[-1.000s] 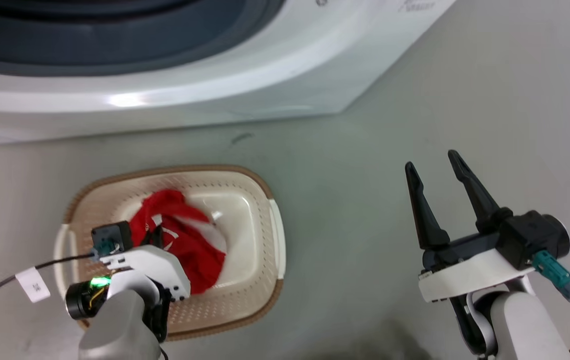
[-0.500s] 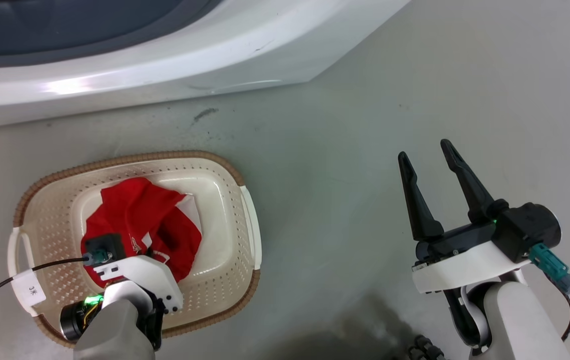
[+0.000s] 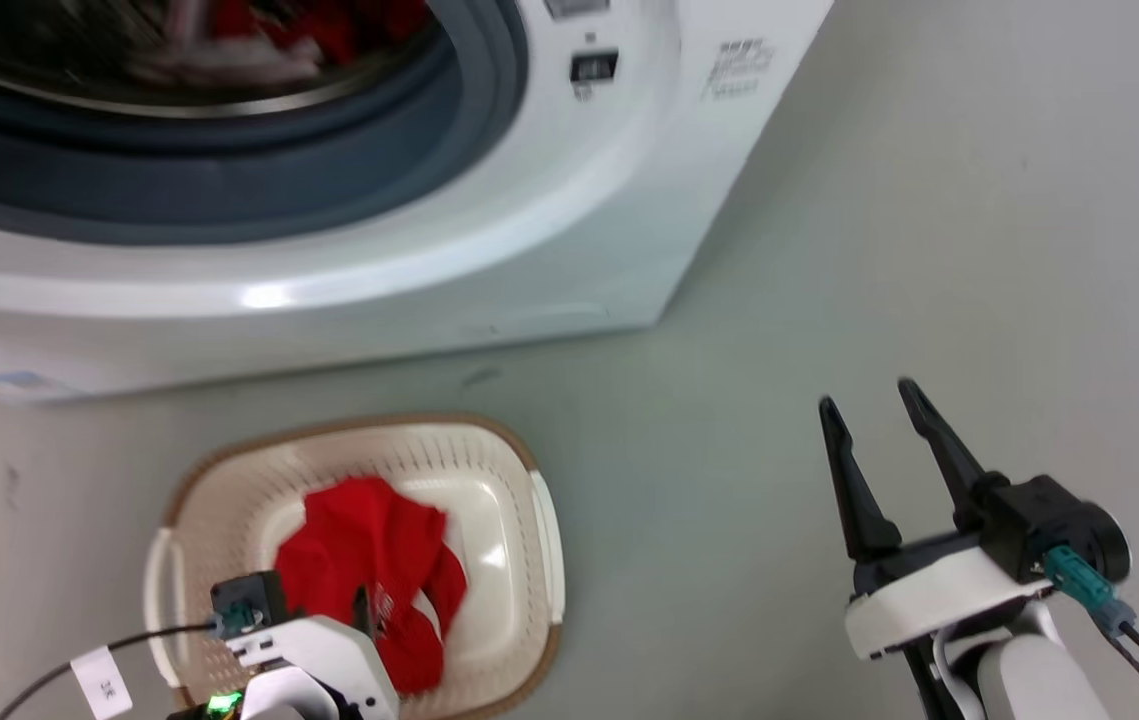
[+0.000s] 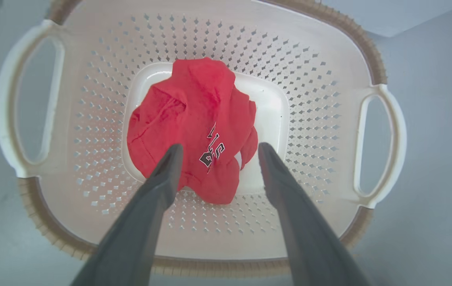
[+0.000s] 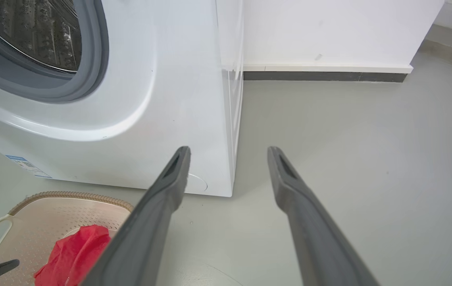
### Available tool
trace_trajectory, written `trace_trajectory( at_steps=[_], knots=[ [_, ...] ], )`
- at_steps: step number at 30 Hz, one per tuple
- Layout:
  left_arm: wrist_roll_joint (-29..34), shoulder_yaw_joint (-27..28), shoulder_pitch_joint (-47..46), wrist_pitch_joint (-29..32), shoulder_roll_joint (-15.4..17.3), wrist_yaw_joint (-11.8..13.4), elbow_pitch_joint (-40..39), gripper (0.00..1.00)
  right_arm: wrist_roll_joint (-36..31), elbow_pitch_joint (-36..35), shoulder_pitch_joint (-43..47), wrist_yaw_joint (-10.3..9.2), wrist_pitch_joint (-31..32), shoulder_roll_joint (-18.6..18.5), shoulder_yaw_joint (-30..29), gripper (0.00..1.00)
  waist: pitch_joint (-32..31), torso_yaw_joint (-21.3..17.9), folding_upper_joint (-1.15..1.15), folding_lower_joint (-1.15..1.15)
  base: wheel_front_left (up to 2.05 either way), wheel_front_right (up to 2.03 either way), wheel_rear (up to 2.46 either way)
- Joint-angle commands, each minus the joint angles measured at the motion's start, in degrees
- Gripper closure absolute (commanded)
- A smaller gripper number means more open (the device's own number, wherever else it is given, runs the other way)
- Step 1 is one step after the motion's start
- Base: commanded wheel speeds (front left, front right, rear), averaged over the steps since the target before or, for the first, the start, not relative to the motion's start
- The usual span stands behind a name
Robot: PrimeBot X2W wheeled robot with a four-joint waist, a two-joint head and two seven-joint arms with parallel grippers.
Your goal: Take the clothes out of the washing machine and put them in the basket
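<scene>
Left tool [image 4: 220, 146] hangs spread and empty over basket [image 4: 309, 99]; red garment [image 4: 194, 119] lies crumpled on its base, frame centre. Right tool [image 3: 867, 392], lower right, spread too, holding nothing. Blurred red clothes [image 3: 329, 25] show in washing machine [image 3: 569, 250] drum, upper left. Likely step: drop finished; next calls for reaching into the porthole.

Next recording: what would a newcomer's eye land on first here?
A bright red garment lies crumpled in the middle of the cream basket, the left hand open over it. Behind the basket stands the white washing machine, more red fabric blurred inside it. The right hand hangs open over the grey floor to the right.
</scene>
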Motion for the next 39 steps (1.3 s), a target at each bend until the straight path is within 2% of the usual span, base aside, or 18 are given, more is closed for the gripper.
trace_trajectory(
  at_steps=[1,7,14,19,25,30,39],
  knots=[
    [0.4,-0.1,2.8,-0.4,-0.5,-0.1,-3.0,0.00,-0.5,-0.3,1.9,-0.04,0.8,0.0,-0.8,0.00,-8.6,3.5,0.00,0.00,0.00,0.00,0.00],
    [1.8,0.0,9.9,-0.4,-1.0,0.1,-13.9,0.00,-1.4,-2.9,6.4,-0.04,3.5,0.0,-2.4,0.00,-14.7,6.0,0.00,0.00,0.00,0.00,0.00],
    [2.0,-0.8,15.2,-0.3,-1.1,0.3,-28.4,0.00,-2.0,-6.8,10.2,-0.04,6.3,0.0,-3.6,0.00,-18.2,8.1,0.00,0.00,0.00,0.00,0.00],
    [3.0,-1.4,15.4,-0.3,-1.1,1.5,-38.4,0.00,-1.9,-8.9,11.6,-0.04,7.7,0.0,-4.1,0.00,-19.2,8.7,0.00,0.00,0.00,0.00,0.00],
    [5.0,-1.8,12.0,-0.3,-1.1,2.2,-44.6,0.00,-1.7,-10.3,11.9,-0.04,8.2,0.0,-3.8,0.00,-18.8,8.3,0.00,0.00,0.00,0.00,0.00],
    [6.8,-0.4,5.2,-0.3,-1.1,2.5,-45.4,0.00,-1.2,-11.5,10.6,-0.04,8.2,0.0,-3.5,0.00,-16.1,7.0,0.00,0.00,0.00,0.00,0.00],
    [9.0,1.2,-12.0,-0.3,2.2,0.8,-33.7,0.00,-0.1,-11.6,7.6,-0.04,6.8,0.0,-2.4,0.00,-7.9,3.8,0.00,0.00,0.00,0.00,0.00]
  ],
)
